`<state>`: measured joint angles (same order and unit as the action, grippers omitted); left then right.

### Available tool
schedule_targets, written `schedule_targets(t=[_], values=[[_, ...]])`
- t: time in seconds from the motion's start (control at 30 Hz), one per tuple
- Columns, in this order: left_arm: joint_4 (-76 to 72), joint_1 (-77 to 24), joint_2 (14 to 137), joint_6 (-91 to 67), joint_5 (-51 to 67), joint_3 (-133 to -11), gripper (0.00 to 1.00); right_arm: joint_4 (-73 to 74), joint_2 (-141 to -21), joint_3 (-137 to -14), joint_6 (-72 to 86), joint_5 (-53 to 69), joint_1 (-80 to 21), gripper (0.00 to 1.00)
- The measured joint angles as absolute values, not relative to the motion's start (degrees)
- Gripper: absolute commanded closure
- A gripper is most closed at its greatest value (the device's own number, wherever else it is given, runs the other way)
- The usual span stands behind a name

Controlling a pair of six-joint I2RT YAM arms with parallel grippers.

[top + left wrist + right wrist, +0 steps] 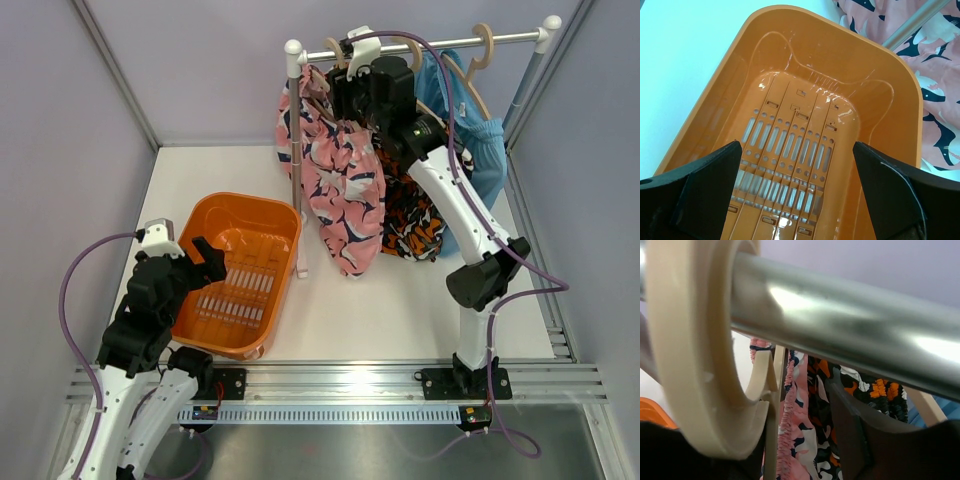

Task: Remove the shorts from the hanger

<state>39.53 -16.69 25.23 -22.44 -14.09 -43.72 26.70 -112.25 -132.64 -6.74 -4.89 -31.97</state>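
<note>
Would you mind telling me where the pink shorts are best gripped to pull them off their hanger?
Probably the bunched waistband of the pink shorts, approached from the near side: it hangs just below the rail, left of the black shorts.

the top external camera sits above and behind the left arm base and right arm base, which lie at its lower edge. it faces down and forward over the whole table, from a distance. the left wrist camera looks steeply down, at close range, past the left gripper into the orange basket. the right wrist camera sits just beside the rail and a cream hanger hook, looking out beneath the rail. top and left wrist views share the basket and the pink shorts. top and right wrist views share the rail, the pink shorts and the black shorts.
</note>
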Motion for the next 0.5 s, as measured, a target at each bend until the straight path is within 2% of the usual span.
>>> schedule_targets(t=[0.1,0.13,0.23,0.27,0.37,0.5], values=[[39.53,-16.84,25.23,-22.44,-14.06,-43.72,0.01,26.5,-112.4,-132.64,-6.22,-4.21,-32.42,0.57],[39.53,-16.88,25.23,-22.44,-14.09,-43.72,0.01,26.2,-112.4,-132.64,-5.87,-3.84,-32.62,0.65],[39.53,-16.91,25.23,-22.44,-14.09,-43.72,0.01,25.3,-112.4,-132.57,-5.39,-3.79,-32.99,0.75],[39.53,-16.95,25.23,-22.44,-14.09,-43.72,0.01,24.88,-112.4,-132.27,-5.19,-3.64,-33.01,0.85],[39.53,-17.1,25.23,-22.44,-14.09,-43.72,0.01,23.57,-112.36,-131.33,-4.58,-3.51,-33.01,1.0],[39.53,-17.26,25.26,-22.44,-14.06,-43.72,0.01,22.85,-112.16,-130.78,-3.99,-3.88,-33.04,1.0]])
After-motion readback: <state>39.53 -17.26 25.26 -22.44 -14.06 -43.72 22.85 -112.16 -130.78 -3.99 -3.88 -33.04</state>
